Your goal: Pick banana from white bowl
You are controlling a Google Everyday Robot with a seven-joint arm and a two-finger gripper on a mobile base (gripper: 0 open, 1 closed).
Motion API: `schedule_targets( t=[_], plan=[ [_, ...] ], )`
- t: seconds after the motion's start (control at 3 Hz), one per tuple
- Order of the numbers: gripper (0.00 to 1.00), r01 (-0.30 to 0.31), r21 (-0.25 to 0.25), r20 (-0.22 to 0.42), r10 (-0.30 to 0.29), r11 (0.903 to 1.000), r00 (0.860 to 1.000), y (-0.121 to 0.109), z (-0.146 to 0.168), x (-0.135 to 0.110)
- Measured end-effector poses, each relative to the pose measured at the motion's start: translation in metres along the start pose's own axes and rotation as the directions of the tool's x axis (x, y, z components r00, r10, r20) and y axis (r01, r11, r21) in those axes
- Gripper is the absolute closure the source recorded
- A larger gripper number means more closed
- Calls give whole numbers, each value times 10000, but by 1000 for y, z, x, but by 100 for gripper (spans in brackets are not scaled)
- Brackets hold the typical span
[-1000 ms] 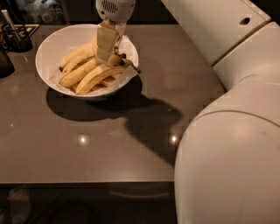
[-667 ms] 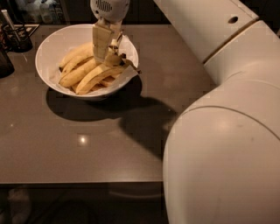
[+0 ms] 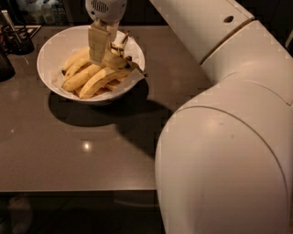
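- I see the gripper (image 3: 104, 54) at top centre, pointing down into the bowl (image 3: 55, 45) on its right-hand half.
- Jaw state: I cannot tell. The gripper's lower end overlaps the fruit, and no gap or pinch can be made out.
- The banana (image 3: 116, 60) lies inside the bowl on the right, directly at the gripper's lower end. Its dark stem points toward the right rim. I cannot confirm whether it is touched or lifted.
- The bunch (image 3: 84, 75) of paler fruit lies in the bowl to the left of and below the banana, spread from the centre toward the front wall.
- The bowl stands upright on the table (image 3: 91, 151), in the far left part. It throws a dark shadow on the surface in front of it and to the right.
- The arm (image 3: 229, 119) fills the right side of the view. Its white shell runs from the lower right up toward the top centre, where the round wrist housing (image 3: 106, 8) sits above the gripper.
- A dark holder (image 3: 18, 43) stands at the far left corner, apart from the bowl.
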State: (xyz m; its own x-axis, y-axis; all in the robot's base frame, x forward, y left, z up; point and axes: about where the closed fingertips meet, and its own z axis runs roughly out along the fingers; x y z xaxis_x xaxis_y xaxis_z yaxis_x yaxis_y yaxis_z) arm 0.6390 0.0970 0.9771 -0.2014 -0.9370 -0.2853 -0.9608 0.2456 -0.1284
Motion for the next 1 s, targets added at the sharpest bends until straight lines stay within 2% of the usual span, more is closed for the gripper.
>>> schedule_targets(
  t=[0.33, 1.0],
  plan=[
    [34, -269, -105, -57, 268, 9996, 9996, -4, 7, 0],
    [26, -1361, 280, -825, 1380, 9903, 9870, -19, 25, 10]
  ],
)
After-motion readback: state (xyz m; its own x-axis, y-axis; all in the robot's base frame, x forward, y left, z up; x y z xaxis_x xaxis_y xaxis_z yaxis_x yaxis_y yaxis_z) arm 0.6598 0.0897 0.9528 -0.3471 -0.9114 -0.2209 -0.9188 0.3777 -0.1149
